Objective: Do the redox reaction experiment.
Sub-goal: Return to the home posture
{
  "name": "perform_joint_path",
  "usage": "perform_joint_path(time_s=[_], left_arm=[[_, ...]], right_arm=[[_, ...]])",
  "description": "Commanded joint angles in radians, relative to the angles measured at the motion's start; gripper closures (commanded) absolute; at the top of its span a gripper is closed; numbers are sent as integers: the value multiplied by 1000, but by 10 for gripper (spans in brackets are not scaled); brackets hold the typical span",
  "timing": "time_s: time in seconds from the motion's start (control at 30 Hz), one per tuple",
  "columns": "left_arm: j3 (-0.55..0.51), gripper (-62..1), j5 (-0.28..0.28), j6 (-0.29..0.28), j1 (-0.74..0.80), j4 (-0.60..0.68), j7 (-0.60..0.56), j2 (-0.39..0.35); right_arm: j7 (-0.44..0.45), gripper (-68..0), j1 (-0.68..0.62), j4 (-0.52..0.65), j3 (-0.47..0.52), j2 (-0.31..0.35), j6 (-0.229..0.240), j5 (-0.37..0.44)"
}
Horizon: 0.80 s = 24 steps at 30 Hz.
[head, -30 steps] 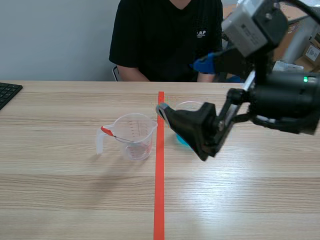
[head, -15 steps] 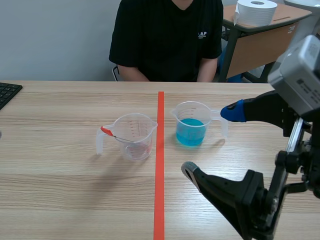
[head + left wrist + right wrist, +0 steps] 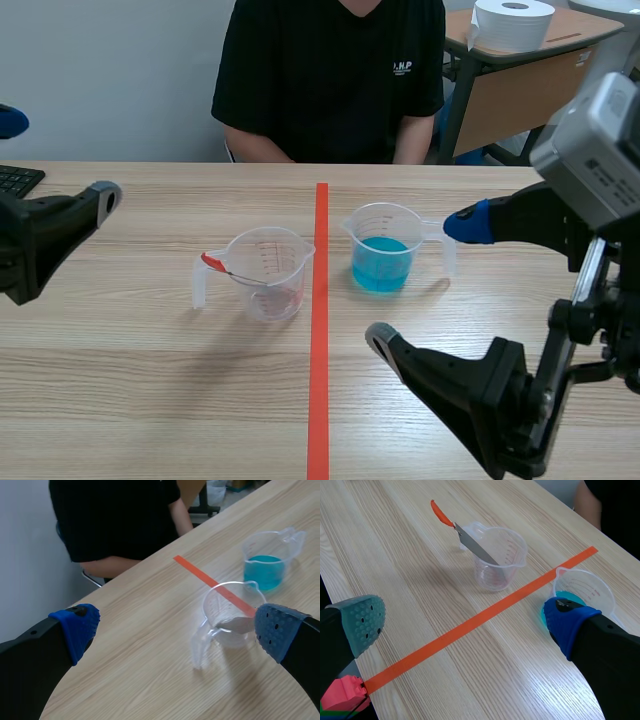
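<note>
Two clear plastic measuring cups stand by the orange-red tape line [image 3: 319, 330]: the blue-liquid cup [image 3: 385, 248] just right of it, the second cup [image 3: 268, 272] just left of it. One orange-handled blade [image 3: 466, 535] leans in the second cup. One keyboard [image 3: 15, 183] lies far left of the line, and one person [image 3: 330, 75] sits beyond its far end

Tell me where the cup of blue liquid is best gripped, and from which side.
Probably by its handle, which sticks out on the side away from the tape line, toward the right gripper. The cup stands upright and partly filled, so a level approach from that side, closing across the handle, should keep it from tipping.
</note>
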Motion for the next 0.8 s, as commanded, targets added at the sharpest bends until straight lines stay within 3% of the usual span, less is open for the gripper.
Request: perform_joint_path(time_s=[0.0, 0.33, 0.77], left_arm=[[10, -623, -7, 11, -9, 2, -16, 8], [118, -623, -7, 71, -44, 2, -60, -1], [130, -623, -7, 92, -43, -32, -68, 22]], right_arm=[[10, -667, 20, 10, 4, 11, -1, 11], [-16, -667, 20, 10, 4, 11, 0, 10], [-19, -667, 20, 10, 4, 10, 0, 10]])
